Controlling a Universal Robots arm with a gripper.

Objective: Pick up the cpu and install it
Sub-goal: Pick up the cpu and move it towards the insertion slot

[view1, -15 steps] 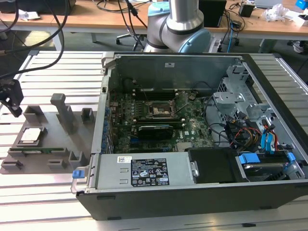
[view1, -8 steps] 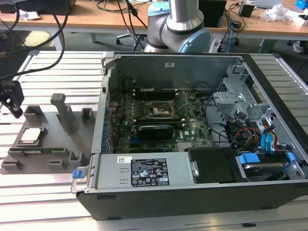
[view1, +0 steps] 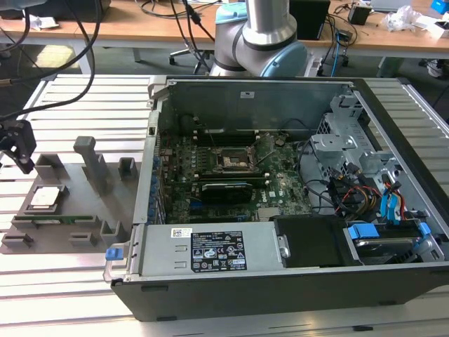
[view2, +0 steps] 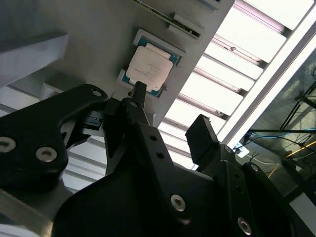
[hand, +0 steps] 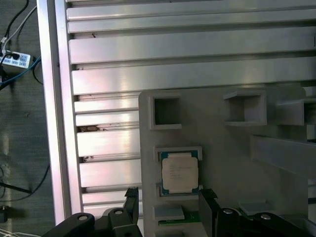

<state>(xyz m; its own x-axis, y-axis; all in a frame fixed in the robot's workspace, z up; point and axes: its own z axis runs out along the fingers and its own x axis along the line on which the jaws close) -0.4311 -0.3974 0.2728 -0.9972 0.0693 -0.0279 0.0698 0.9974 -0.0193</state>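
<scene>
The cpu (view1: 43, 198) is a small silvery square chip lying flat in a shallow holder on the grey fixture plate (view1: 70, 189), at the exterior view's left. Both wrist views look at the cpu (view2: 149, 67) (hand: 180, 172) from above. My black gripper (view1: 17, 144) hangs in the air above the plate's edge, a little off to the side of the chip and apart from it. It is open, and its fingers (view2: 139, 94) hold nothing. The dark metal-framed socket (view1: 231, 160) sits in the middle of the motherboard inside the open computer case (view1: 210, 256).
The fixture plate carries upright grey posts (view1: 90, 163) and empty square pockets (hand: 166, 111). A green memory stick (hand: 173, 217) lies in a slot beside the cpu. The case holds cables and drive bays (view1: 365, 175). Everything rests on a slatted aluminium table (hand: 148, 49).
</scene>
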